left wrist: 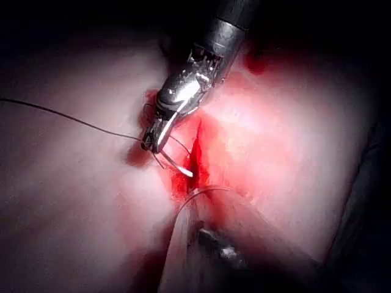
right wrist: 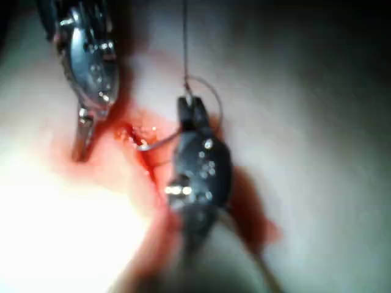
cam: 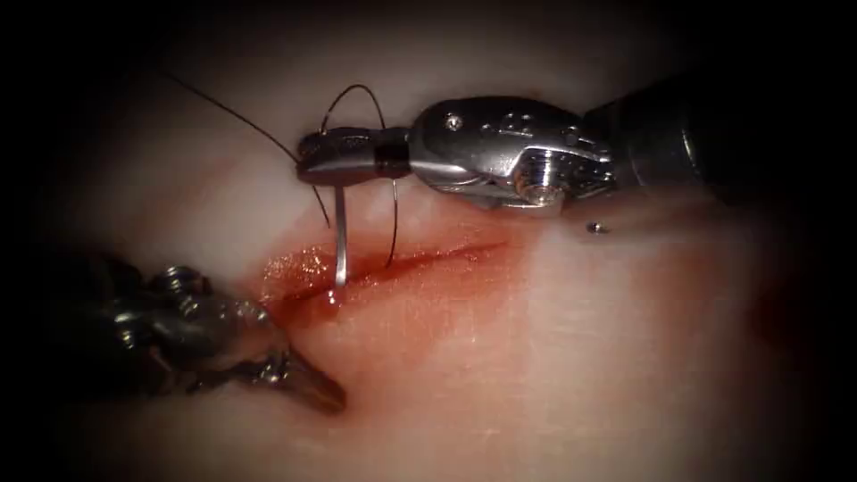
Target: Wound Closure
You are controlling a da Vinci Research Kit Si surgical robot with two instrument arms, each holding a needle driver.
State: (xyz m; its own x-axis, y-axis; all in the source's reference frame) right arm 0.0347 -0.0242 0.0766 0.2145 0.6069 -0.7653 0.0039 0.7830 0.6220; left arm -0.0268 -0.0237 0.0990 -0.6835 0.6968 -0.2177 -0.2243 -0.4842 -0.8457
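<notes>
Broadly, the tissue (cam: 553,357) is pale pork belly; its cut (cam: 393,263) runs roughly left to right across the endoscope view, wet with red fluid (cam: 308,299) pooled toward its left end.

Right arm's tool (cam: 344,159) reaches in from the right and sits just above the cut. Jaws clamped tight on the needle (cam: 340,236), gripped at its upper part. From the jaws the needle hangs straight down, tip meeting the red fluid at the cut's left portion; whether the tip is into the tissue, cannot tell.

Left arm's tool (cam: 308,386) lies low on the near side of the cut, toward its left end, tip resting near the stained tissue. Jaws look closed together, holding nothing.

Thread (cam: 232,113): one dark strand trails up and left from the right tool's jaws; a loop arches over the jaws and drops down into the cut just right of the needle.
</notes>
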